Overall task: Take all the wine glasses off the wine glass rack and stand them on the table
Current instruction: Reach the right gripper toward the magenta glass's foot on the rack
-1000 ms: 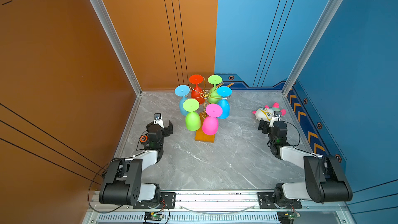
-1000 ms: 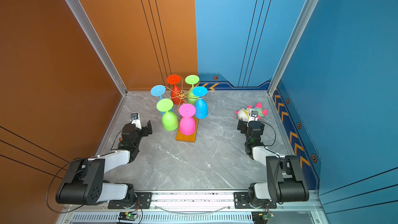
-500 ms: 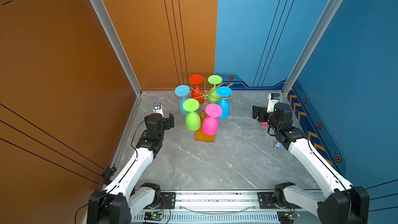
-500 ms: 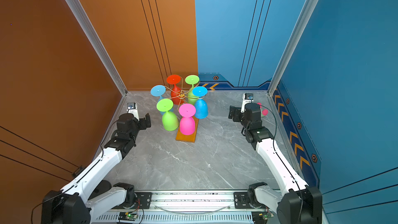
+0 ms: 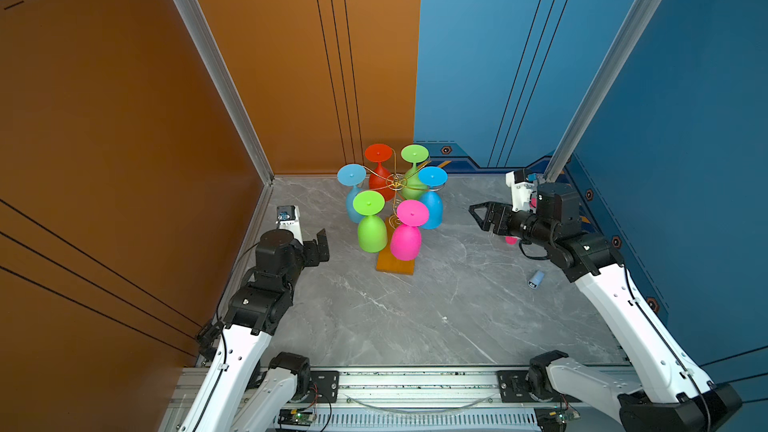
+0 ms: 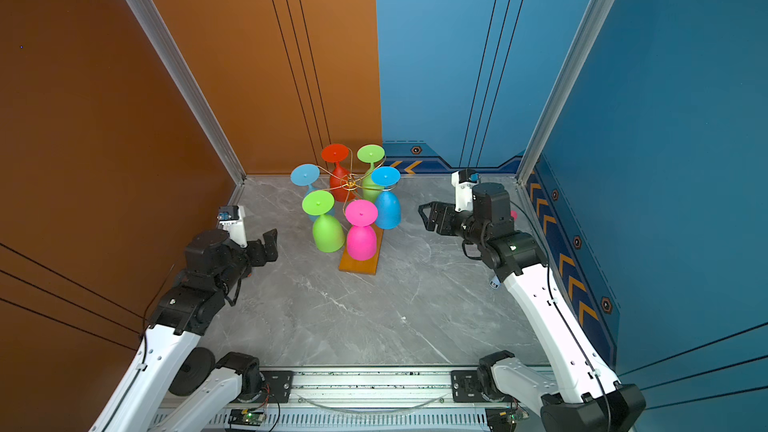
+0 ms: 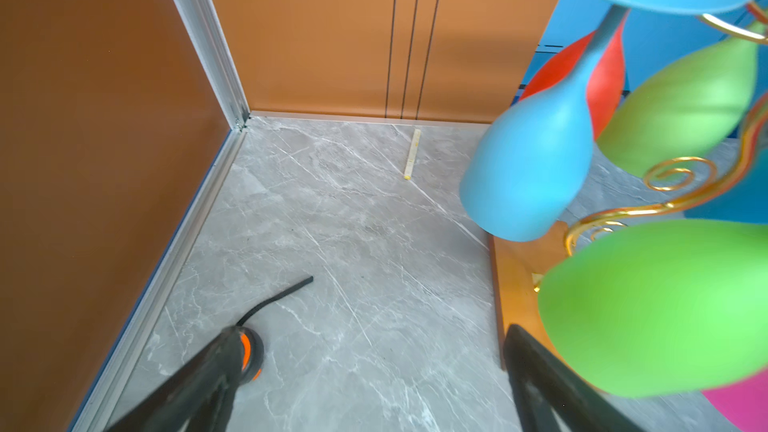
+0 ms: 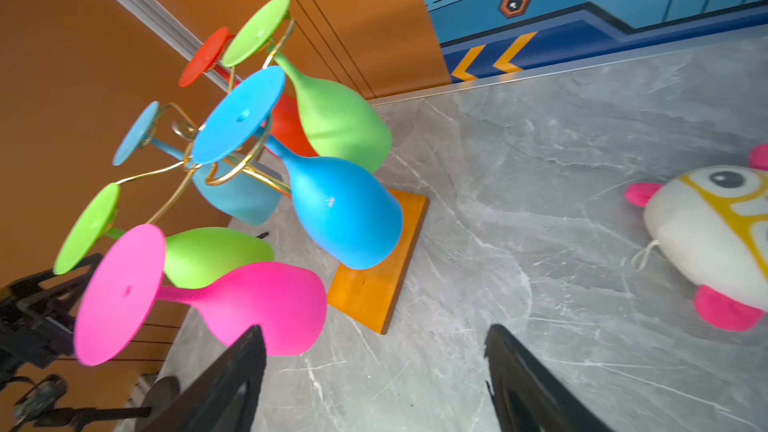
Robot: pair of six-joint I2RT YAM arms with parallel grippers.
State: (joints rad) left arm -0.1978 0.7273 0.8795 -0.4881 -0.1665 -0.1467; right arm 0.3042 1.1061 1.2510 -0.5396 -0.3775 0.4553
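Grey marbled tabletop (image 5: 415, 317) floors this booth, with orange panels on one side and blue on the other. Between the two pincers stands the wine glass rack (image 5: 397, 181), its gold wire arms curling out from a hub above an orange-brown wooden base (image 5: 395, 268). Six glasses hang from it upside down, feet up.

The pink glass (image 5: 406, 238) and a green glass (image 5: 371, 232) hang on the side nearest both pincers. A blue glass (image 5: 431, 209) faces the right pincer (image 5: 478, 218), and a paler blue glass (image 5: 353, 201) faces the left pincer (image 5: 321, 243). A red glass (image 5: 380, 178) and a second green glass (image 5: 413, 176) hang farthest from both.

The left pincer is up off the table with its jaws spread wide and nothing between them. It is near the green glass but apart from it in both top views.

The right pincer also has its jaws apart and empty. It points at the rack, well short of the blue glass. Behind it a white and pink plush toy (image 8: 706, 234) lies on the table, and a small blue cylinder (image 5: 536, 279) lies beside its arm.
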